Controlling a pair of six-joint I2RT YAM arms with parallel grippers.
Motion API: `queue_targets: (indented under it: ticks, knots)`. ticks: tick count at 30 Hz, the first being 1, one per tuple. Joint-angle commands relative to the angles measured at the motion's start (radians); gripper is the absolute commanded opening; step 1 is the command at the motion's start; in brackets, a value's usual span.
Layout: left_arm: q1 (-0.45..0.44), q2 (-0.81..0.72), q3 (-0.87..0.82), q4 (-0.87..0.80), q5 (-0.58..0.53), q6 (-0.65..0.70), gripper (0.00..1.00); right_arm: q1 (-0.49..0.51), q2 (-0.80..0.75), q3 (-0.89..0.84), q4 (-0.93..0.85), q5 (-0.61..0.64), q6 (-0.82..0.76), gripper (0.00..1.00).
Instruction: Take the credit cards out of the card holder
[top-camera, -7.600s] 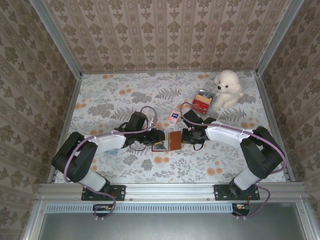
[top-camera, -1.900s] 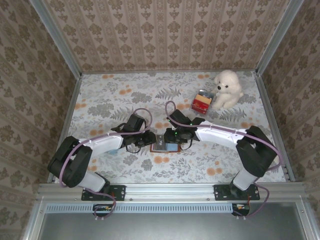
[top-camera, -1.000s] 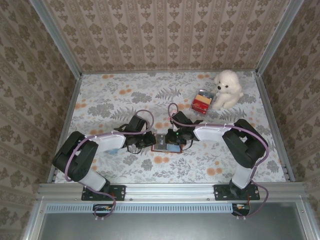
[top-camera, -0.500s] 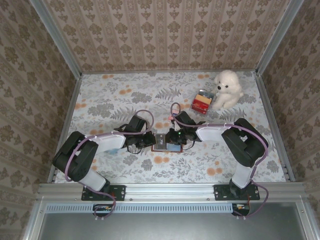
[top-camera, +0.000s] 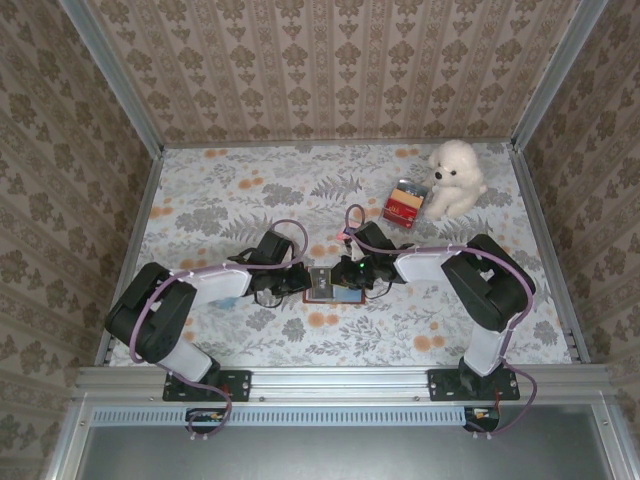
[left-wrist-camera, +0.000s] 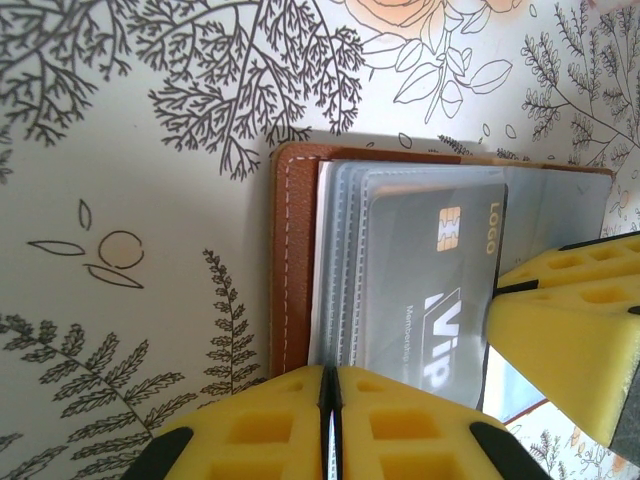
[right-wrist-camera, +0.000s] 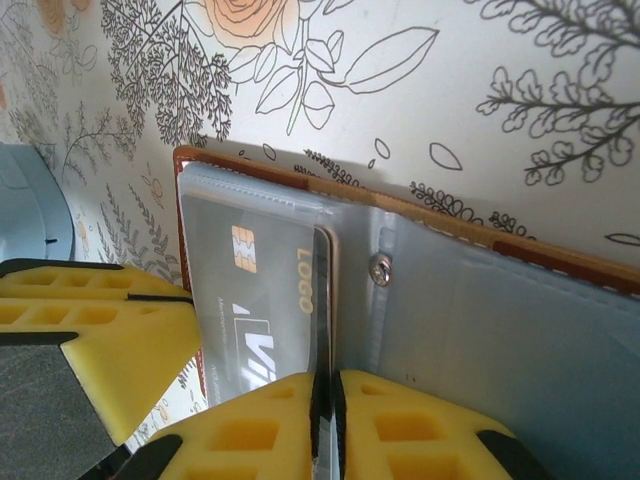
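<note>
The brown card holder (top-camera: 325, 285) lies open on the floral table. Its clear sleeves (left-wrist-camera: 345, 270) hold a grey credit card (left-wrist-camera: 430, 280) with a gold chip and VIP lettering, which also appears in the right wrist view (right-wrist-camera: 255, 290). My left gripper (left-wrist-camera: 331, 400) is shut on the outer edge of the clear sleeves. From the opposite side, my right gripper (right-wrist-camera: 325, 400) is shut on the card's edge near the holder's spine. In the top view the left gripper (top-camera: 301, 283) and the right gripper (top-camera: 350, 279) meet over the holder.
A white plush dog (top-camera: 455, 178) and a red box (top-camera: 405, 203) sit at the back right. A pale blue flat thing (top-camera: 228, 299) lies under the left arm. A small pink thing (top-camera: 343, 236) lies beside the right arm's cable.
Both grippers have stayed at the holder, which has not moved. The right arm's elbow has shifted slightly.
</note>
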Motion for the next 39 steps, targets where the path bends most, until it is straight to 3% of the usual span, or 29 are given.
queue_targets:
  ticks: [1,7,20,31,39]
  knots:
    - [-0.009,0.019,-0.013,-0.028,0.012,-0.002,0.12,0.002,0.022,-0.014,0.030,-0.026,0.017,0.12]
    - [-0.004,-0.034,0.005,-0.081,-0.038,0.026,0.16,-0.014,-0.015,-0.009,-0.044,0.013,-0.012,0.03]
    - [0.024,-0.098,0.047,-0.106,0.018,0.078,0.15,-0.037,-0.064,0.012,-0.196,0.064,-0.084,0.01]
    - [-0.032,0.021,0.111,-0.042,0.067,0.078,0.08,-0.033,-0.041,0.030,-0.178,0.034,-0.087,0.01]
    - [-0.044,0.098,0.124,-0.096,0.019,0.096,0.02,-0.033,-0.044,0.028,-0.197,0.055,-0.089,0.01]
